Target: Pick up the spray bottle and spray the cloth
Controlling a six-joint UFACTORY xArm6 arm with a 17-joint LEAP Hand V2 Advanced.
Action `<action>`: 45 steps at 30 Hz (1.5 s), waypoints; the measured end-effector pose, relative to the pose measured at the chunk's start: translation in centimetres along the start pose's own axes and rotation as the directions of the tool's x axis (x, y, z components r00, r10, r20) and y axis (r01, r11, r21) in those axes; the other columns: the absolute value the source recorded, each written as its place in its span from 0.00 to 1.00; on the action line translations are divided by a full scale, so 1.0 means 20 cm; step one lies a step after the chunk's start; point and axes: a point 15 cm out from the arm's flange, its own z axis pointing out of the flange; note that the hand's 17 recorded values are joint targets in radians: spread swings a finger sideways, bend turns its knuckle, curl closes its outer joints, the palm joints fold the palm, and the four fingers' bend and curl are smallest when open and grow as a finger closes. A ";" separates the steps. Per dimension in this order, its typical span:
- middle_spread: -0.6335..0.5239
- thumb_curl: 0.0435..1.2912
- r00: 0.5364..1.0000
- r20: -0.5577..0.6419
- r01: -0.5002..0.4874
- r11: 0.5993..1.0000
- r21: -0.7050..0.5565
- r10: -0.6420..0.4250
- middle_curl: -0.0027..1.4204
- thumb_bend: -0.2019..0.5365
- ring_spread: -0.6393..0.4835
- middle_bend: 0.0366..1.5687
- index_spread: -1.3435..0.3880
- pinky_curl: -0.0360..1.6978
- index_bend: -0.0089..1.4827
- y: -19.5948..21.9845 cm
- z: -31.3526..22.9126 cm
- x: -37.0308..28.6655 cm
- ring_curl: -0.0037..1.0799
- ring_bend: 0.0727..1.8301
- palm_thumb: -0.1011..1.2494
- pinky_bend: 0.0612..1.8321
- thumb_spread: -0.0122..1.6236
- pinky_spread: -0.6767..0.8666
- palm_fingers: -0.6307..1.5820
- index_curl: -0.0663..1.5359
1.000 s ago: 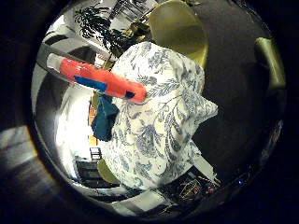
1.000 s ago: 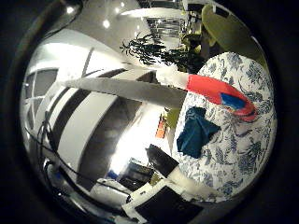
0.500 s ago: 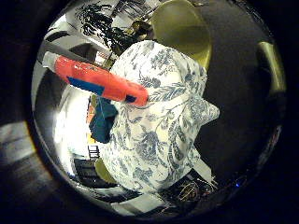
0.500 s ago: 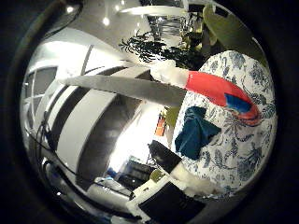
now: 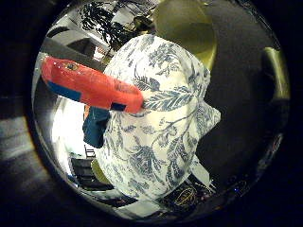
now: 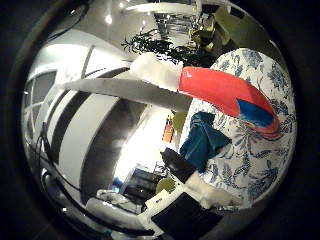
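Note:
A red spray bottle (image 5: 90, 87) with a blue label and a white spray head (image 6: 155, 70) stands on a table covered with a blue-and-white floral tablecloth (image 5: 161, 142). It fills a large part of both palm views, so it is close to my palm. A teal cloth (image 6: 200, 142) lies crumpled on the tablecloth beside the bottle, near the table's edge. My left arm shows white and black at the table's edge; my right hand is stretched and holding nothing. Nothing touches the bottle.
Yellow-green chairs (image 5: 184, 23) (image 5: 277, 71) stand on the dark floor around the table. A leafy plant (image 6: 155, 45) and pale walls lie beyond the bottle.
The bottle looks larger in both views, because the palm has come closer to it. Bottle and teal cloth stay where they were on the table.

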 end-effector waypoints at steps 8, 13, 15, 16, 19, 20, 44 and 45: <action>0.70 0.22 1.000 0.000 0.022 1.000 -0.015 -0.022 0.24 0.24 0.78 0.13 0.69 0.08 0.11 -0.05 0.10 -0.03 0.24 0.18 0.51 0.37 0.62 0.73 0.34 0.22; 0.70 0.22 0.999 0.014 0.039 0.999 -0.012 -0.038 0.24 0.24 0.79 0.13 0.69 0.07 0.11 -0.10 0.19 -0.07 0.24 0.19 0.52 0.37 0.62 0.73 0.34 0.22; 0.69 0.22 0.999 0.021 0.047 0.999 -0.008 -0.047 0.24 0.24 0.79 0.13 0.69 0.06 0.11 -0.13 0.23 -0.10 0.24 0.19 0.52 0.37 0.62 0.73 0.34 0.22; 0.69 0.22 0.998 0.025 0.050 0.999 -0.012 -0.050 0.24 0.24 0.78 0.14 0.69 0.06 0.11 -0.13 0.25 -0.11 0.24 0.19 0.52 0.37 0.62 0.73 0.34 0.22; 0.69 0.22 0.998 0.033 0.058 0.998 -0.012 -0.058 0.25 0.24 0.78 0.14 0.69 0.06 0.11 -0.15 0.30 -0.13 0.24 0.19 0.52 0.38 0.62 0.74 0.35 0.22; 0.69 0.22 0.998 0.030 0.060 0.998 -0.007 -0.060 0.25 0.24 0.77 0.14 0.69 0.06 0.11 -0.16 0.31 -0.14 0.25 0.19 0.52 0.38 0.62 0.73 0.35 0.23; 0.45 0.33 0.960 0.278 -0.012 0.992 -0.125 0.047 0.48 0.25 0.41 0.75 0.63 0.22 0.67 -0.05 0.77 -0.29 0.56 0.70 0.75 0.80 0.57 0.30 0.87 0.48; 0.46 0.34 0.959 0.278 -0.014 0.992 -0.125 0.049 0.49 0.25 0.41 0.77 0.64 0.24 0.70 -0.05 0.77 -0.28 0.57 0.72 0.77 0.81 0.57 0.30 0.86 0.50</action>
